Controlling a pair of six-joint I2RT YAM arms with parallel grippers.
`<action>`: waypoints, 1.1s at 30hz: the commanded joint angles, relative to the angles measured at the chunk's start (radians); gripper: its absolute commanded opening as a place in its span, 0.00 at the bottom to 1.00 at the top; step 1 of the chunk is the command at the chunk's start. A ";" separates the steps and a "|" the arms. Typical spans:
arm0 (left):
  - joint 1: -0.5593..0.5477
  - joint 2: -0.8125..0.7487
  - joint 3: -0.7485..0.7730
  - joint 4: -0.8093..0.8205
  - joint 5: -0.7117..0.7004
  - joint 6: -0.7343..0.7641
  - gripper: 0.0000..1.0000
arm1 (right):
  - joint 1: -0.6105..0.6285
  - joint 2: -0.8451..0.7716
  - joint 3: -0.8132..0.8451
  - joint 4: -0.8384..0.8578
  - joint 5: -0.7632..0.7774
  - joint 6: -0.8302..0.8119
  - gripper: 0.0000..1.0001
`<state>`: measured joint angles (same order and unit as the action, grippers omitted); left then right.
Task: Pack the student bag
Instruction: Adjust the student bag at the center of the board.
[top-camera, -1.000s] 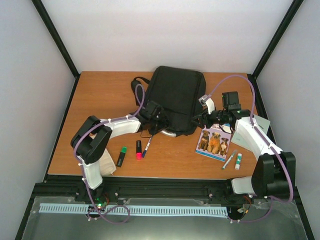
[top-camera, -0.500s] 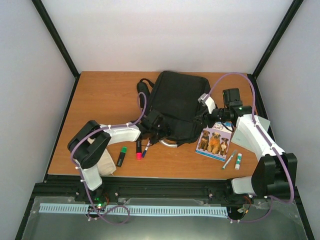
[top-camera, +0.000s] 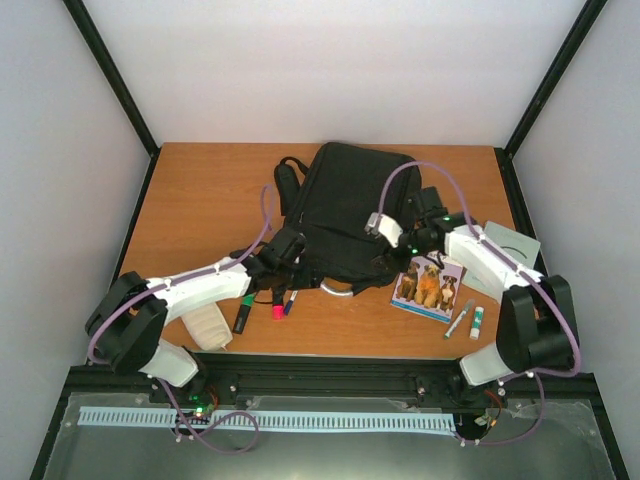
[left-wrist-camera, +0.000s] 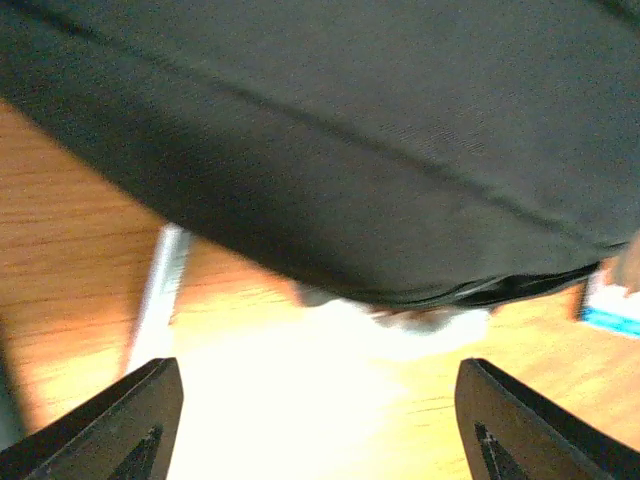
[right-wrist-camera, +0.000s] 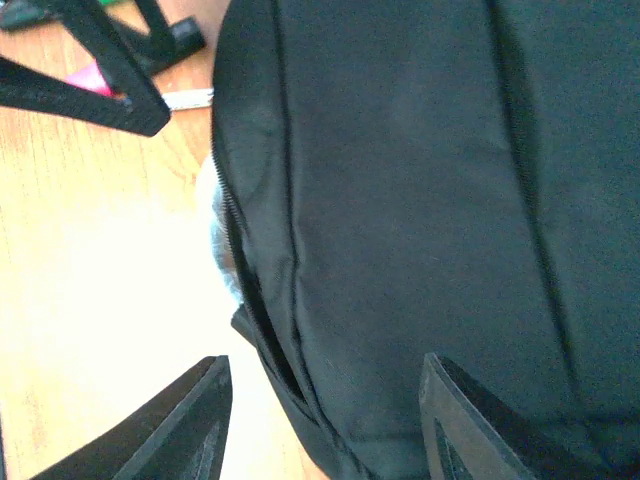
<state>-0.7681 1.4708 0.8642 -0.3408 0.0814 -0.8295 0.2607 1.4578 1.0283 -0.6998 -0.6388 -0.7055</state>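
Backpack, the student bag, lies mid-table toward the far edge. Left gripper gapes wide at its near-left edge, holding nothing. Right gripper stands half-spread astride its near-right corner; whether it grips, cannot tell

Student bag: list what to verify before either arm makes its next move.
1. Left gripper open, jaws empty: ok.
2. Right gripper holding the student bag: cannot tell; its jaws straddle the zippered edge.
3. Bag mouth open wide enough to load: cannot tell; only a narrow gap shows along the zipper.
4. Dog book flat on the table beside the bag, in plain view: ok.
5. Pink highlighter and green highlighter in plain view near the left gripper: ok.
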 joint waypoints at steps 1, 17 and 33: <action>-0.009 0.001 -0.011 -0.078 -0.133 0.086 0.73 | 0.108 0.069 0.008 0.061 0.105 -0.047 0.52; -0.010 0.193 0.097 -0.086 -0.253 0.197 0.47 | 0.208 0.345 0.107 0.114 0.116 -0.042 0.51; -0.011 0.265 0.036 -0.056 -0.248 0.168 0.26 | 0.212 0.253 0.109 0.147 0.168 0.057 0.03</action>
<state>-0.7696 1.7088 0.9260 -0.3988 -0.1551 -0.6537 0.4664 1.7802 1.1213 -0.5682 -0.4778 -0.6678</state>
